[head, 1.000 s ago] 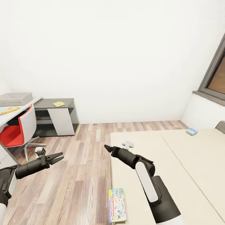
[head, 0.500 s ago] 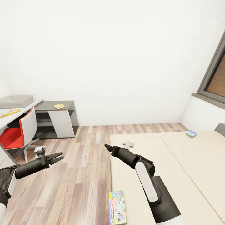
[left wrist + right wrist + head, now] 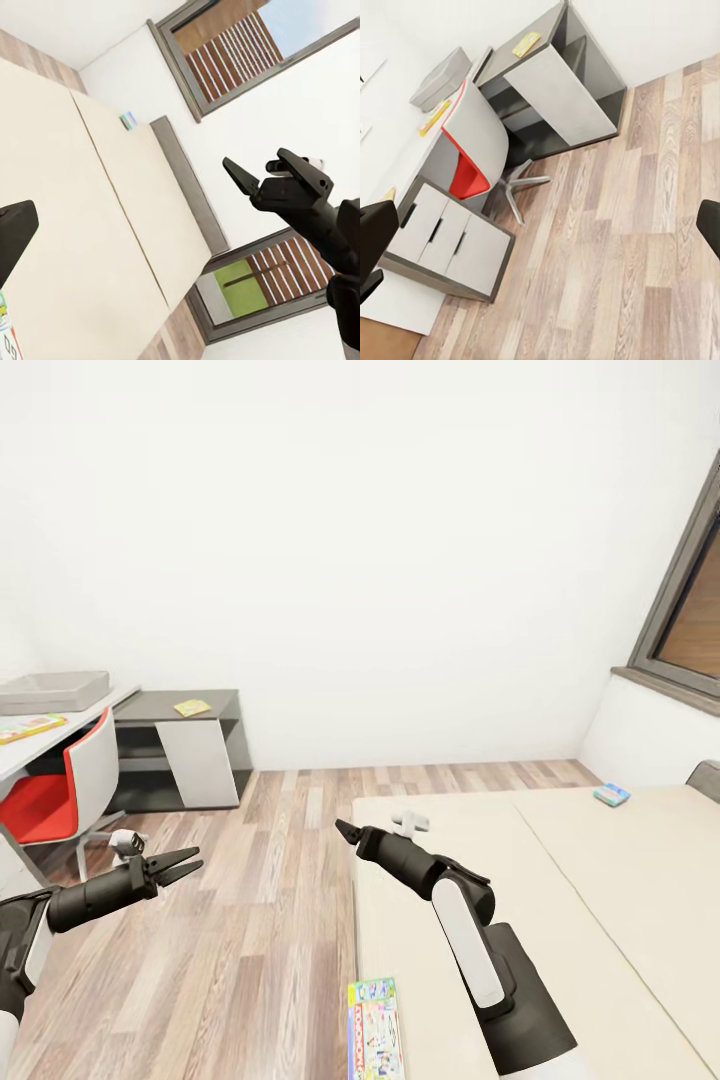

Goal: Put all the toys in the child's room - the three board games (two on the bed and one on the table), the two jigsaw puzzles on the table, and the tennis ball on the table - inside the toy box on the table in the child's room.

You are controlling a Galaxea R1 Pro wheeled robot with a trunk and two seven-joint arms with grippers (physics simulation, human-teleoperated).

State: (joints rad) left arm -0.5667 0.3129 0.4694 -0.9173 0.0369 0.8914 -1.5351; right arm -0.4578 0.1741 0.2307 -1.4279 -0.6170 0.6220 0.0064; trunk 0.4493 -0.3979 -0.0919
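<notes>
Cream bed (image 3: 600,880) at lower right carries two board games, one (image 3: 375,1028) nearest; both grippers, left (image 3: 185,863) and right (image 3: 347,830), hang parted and empty, likely ready for a pickup.

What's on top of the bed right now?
On the bed: one board game at the near edge, cut off by the frame, and a second game box by the far side. The right arm covers part of the mattress.

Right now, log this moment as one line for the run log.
left end effector: open, empty | right end effector: open, empty | board game: near bed edge | second board game: far side | toy box: on table
</notes>
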